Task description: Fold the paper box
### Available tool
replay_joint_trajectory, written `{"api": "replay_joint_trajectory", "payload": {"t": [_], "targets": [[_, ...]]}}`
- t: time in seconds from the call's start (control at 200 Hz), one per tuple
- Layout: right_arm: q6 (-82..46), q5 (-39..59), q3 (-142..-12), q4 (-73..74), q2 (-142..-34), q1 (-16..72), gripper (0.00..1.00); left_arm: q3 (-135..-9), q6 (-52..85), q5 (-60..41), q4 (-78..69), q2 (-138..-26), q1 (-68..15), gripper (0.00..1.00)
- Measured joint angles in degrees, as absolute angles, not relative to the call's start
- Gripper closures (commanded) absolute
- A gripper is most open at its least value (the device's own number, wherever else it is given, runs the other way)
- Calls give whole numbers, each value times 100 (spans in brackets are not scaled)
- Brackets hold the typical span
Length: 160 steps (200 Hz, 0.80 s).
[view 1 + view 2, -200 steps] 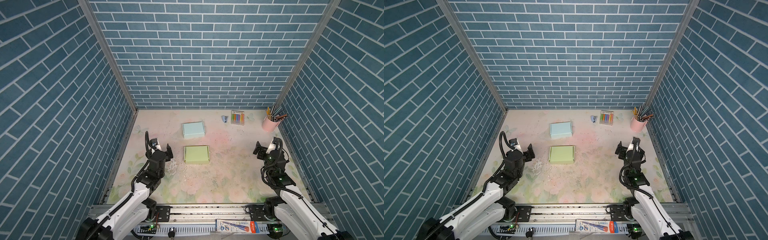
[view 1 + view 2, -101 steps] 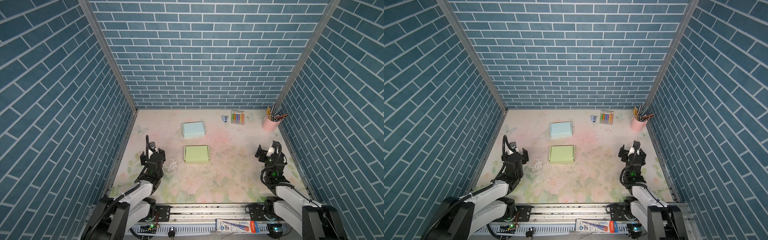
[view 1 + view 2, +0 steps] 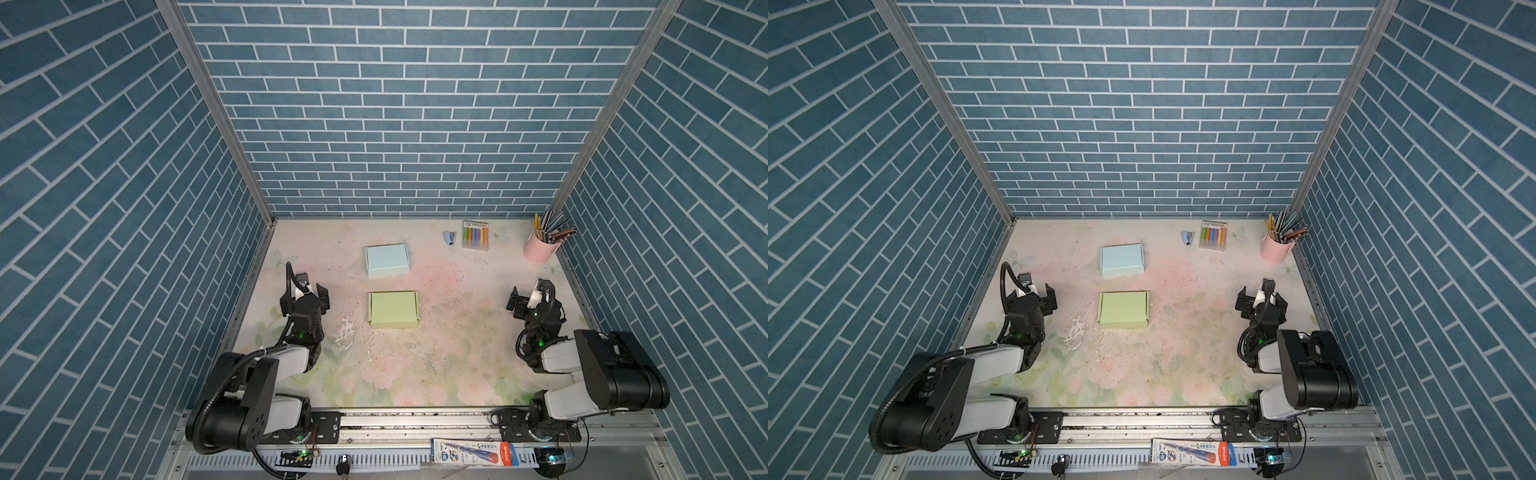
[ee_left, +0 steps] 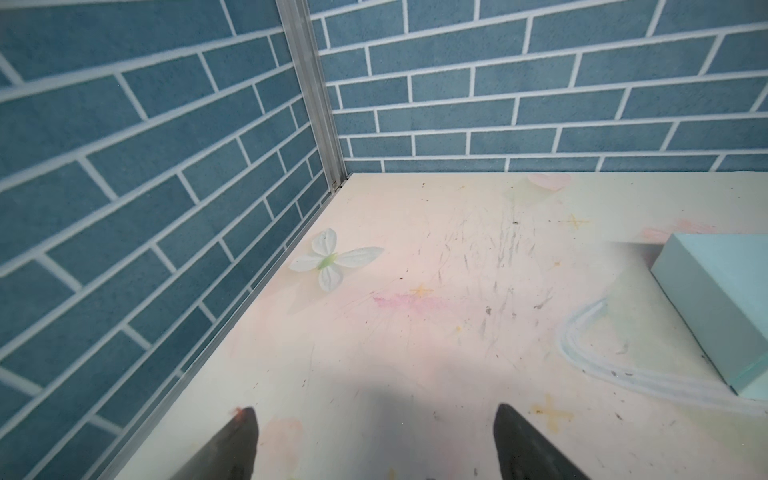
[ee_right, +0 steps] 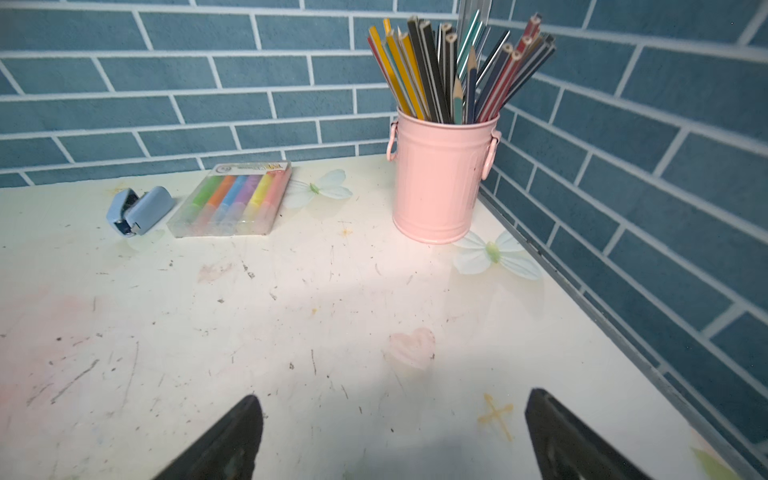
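A closed green paper box (image 3: pixel 393 309) (image 3: pixel 1123 309) lies flat mid-table in both top views. Behind it sits a closed light blue paper box (image 3: pixel 387 260) (image 3: pixel 1122 260), whose corner also shows in the left wrist view (image 4: pixel 715 291). My left gripper (image 3: pixel 304 293) (image 3: pixel 1034 294) hovers low near the left wall, left of the green box, open and empty (image 4: pixel 374 409). On the far side of the table, near the right wall, my right gripper (image 3: pixel 530 296) (image 3: pixel 1262 298) is open and empty too (image 5: pixel 394 395). Neither gripper touches a box.
A pink pencil cup (image 3: pixel 539 248) (image 5: pixel 440 178) stands in the back right corner. Next to it lie a pack of markers (image 3: pixel 475 235) (image 5: pixel 237 199) and a small blue stapler (image 3: pixel 449 238) (image 5: pixel 139 210). Brick-patterned walls close three sides. Both arms are bent near the front rail, elbows raised.
Both arms have lowered their grippers a little over the table. The grippers stayed open. The two boxes have not moved.
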<state>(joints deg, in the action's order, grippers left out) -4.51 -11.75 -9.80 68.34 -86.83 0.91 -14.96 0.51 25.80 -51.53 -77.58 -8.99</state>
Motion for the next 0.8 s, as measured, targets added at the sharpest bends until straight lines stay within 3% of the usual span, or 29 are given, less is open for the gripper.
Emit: {"api": "replay_joint_trajectory", "payload": {"t": [0.2, 0.8], "targets": [[-462, -1066, -1286, 6834, -8715, -8, 1, -1385, 95, 2185, -6348, -8694, -679, 11], [-462, -1009, -1304, 6820, -8715, -8, 1, -1367, 200, 2045, -6720, -8680, -600, 11]]}}
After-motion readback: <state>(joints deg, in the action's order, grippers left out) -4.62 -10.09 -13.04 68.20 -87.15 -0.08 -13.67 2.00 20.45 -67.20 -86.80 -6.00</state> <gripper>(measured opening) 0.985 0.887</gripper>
